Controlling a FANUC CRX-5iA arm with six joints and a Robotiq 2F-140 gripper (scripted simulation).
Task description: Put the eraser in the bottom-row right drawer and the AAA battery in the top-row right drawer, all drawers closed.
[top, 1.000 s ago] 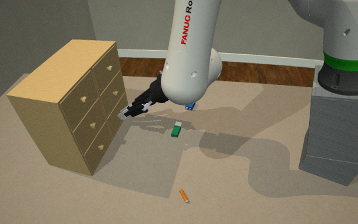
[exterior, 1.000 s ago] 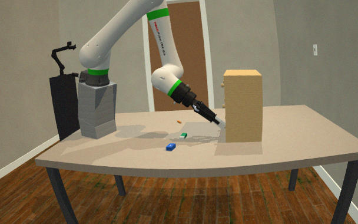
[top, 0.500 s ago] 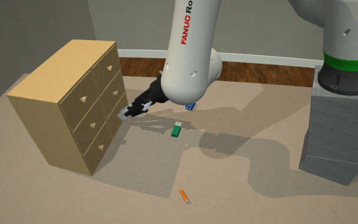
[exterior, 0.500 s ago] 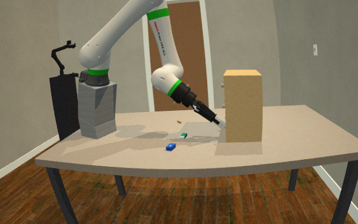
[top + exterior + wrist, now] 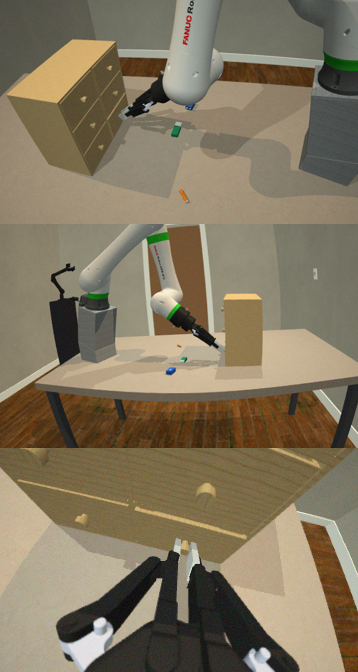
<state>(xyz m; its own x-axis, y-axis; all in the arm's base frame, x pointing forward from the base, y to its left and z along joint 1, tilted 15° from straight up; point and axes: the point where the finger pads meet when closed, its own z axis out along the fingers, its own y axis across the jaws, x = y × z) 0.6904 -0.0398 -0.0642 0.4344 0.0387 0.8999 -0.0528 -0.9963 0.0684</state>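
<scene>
The small wooden chest (image 5: 38, 124) (image 5: 244, 333) (image 5: 145, 480) stands upright, and all its visible drawer fronts look pushed in. My gripper (image 5: 123, 115) (image 5: 222, 350) (image 5: 183, 548) reaches down at a slant to the right drawer of the bottom row. Its fingers are nearly together, one on each side of that drawer's knob (image 5: 185, 546), and look shut on it; any small gap is hard to tell. The green and white eraser (image 5: 176, 131) (image 5: 184, 359) lies on the table in front of the chest. The orange AAA battery (image 5: 184, 196) (image 5: 179, 345) lies on the table, farther toward the chest's left side.
A small blue block (image 5: 189, 107) (image 5: 171, 371) lies on the table (image 5: 224, 188) (image 5: 294, 351) beyond the eraser, toward the chest's right side. The knob (image 5: 206, 493) of the middle right drawer juts out just above my fingers. The arm's grey pedestal (image 5: 332, 135) (image 5: 97, 336) stands opposite the chest.
</scene>
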